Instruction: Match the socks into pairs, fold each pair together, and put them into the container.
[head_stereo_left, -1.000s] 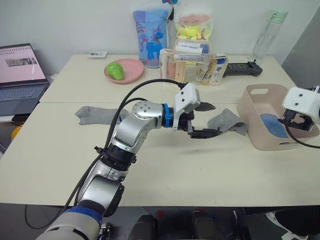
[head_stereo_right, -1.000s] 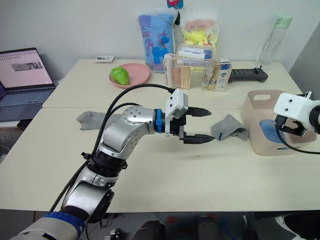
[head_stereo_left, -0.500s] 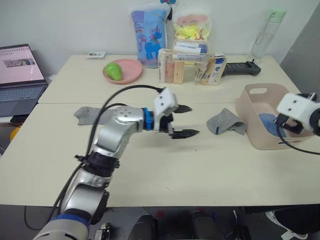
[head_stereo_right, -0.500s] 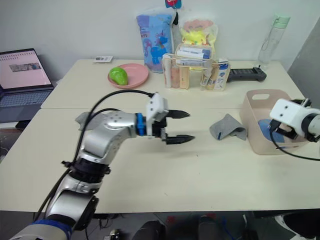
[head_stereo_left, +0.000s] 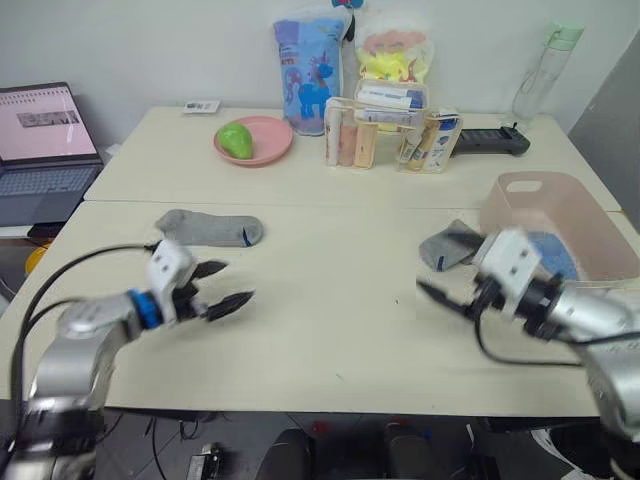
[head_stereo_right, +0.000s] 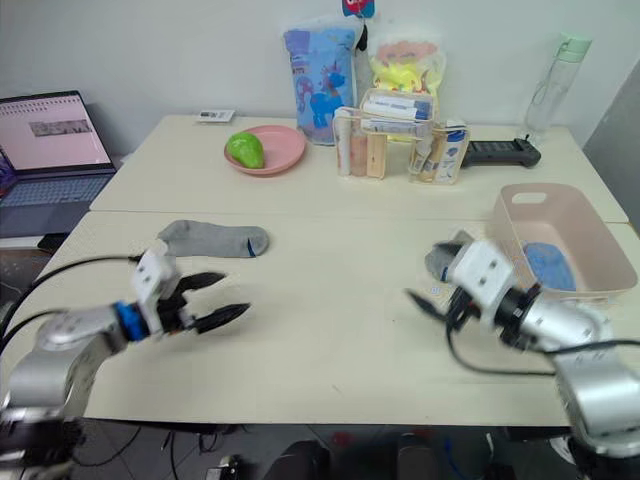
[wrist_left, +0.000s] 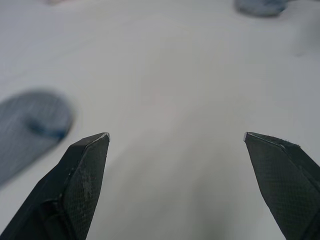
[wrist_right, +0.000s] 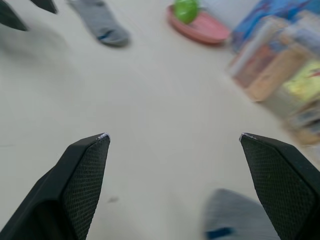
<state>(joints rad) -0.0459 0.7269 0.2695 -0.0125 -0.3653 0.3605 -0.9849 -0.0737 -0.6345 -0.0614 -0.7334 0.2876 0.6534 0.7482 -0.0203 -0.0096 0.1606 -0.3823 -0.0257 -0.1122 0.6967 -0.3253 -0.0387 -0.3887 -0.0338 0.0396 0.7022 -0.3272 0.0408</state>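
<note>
Left eye view: my left gripper (head_stereo_left: 222, 285) and right gripper (head_stereo_left: 440, 297) hover open and empty. Two grey socks (head_stereo_left: 210, 228) (head_stereo_left: 450, 245) lie left of the container (head_stereo_left: 590, 215), unpaired; a blue sock (head_stereo_left: 552, 252) lies inside.

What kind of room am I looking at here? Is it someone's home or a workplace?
Probably an office or lab set up like a home. An open laptop sits on a side desk, while the pale table holds household things: grey socks, a pink tub and a plate.

silver arms, a blue ring on the left wrist, white wrist housings, black cables; each end effector has textured black fingers.
</note>
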